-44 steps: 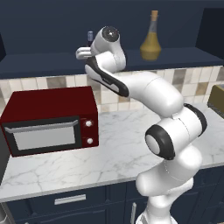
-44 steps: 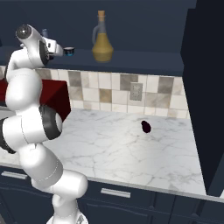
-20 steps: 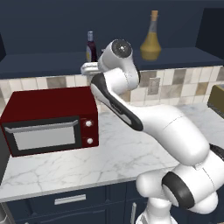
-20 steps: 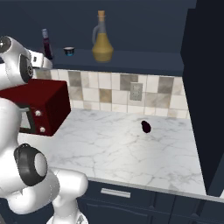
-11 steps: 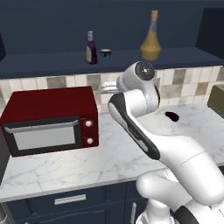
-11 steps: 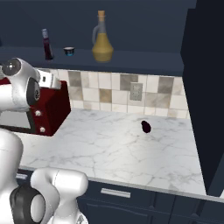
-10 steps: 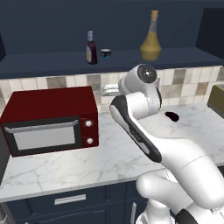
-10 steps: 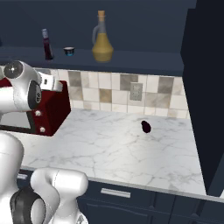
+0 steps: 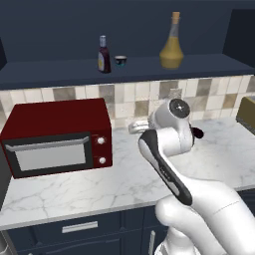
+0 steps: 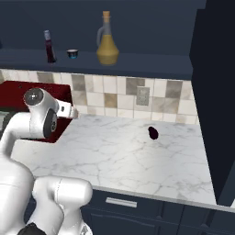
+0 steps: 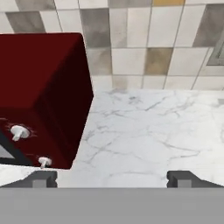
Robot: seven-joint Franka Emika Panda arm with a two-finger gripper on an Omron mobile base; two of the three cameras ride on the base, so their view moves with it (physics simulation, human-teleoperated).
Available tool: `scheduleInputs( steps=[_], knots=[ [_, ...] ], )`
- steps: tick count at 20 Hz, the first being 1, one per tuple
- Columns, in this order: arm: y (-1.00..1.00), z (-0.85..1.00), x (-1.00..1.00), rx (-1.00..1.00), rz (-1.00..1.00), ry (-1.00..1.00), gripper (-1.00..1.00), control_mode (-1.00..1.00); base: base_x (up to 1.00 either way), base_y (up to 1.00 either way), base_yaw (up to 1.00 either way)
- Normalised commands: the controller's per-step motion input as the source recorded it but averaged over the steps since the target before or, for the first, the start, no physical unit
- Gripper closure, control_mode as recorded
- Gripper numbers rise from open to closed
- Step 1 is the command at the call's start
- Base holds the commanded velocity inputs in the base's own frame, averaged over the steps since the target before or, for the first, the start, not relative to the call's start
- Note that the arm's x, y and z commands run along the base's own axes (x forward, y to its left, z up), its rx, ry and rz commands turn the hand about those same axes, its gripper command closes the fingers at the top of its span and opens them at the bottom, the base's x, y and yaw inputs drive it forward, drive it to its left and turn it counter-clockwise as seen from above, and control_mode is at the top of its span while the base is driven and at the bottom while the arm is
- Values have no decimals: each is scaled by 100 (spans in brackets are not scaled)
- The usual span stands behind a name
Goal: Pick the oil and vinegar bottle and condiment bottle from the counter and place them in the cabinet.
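Looks like both placements are pretty much done; the oil and vinegar bottle (image 9: 172, 45) is seen upright on the cabinet (image 9: 60, 69) ledge, and the condiment bottle (image 9: 103, 55) is parked well to its left, just beside a tiny dark cup (image 9: 120, 61); nothing of the task is left on the counter (image 9: 99, 184); the gripper (image 11: 112, 178) is held low beside the red microwave (image 9: 55, 134), fingers spread wide, nothing pinched; probably only a tidy retreat is called for next.
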Motion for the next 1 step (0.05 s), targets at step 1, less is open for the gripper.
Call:
scheduleInputs(
  steps=[1],
  knots=[
    [-32, -78, -6, -5, 0, 13, -100, -100, 0, 0, 0]
  ],
)
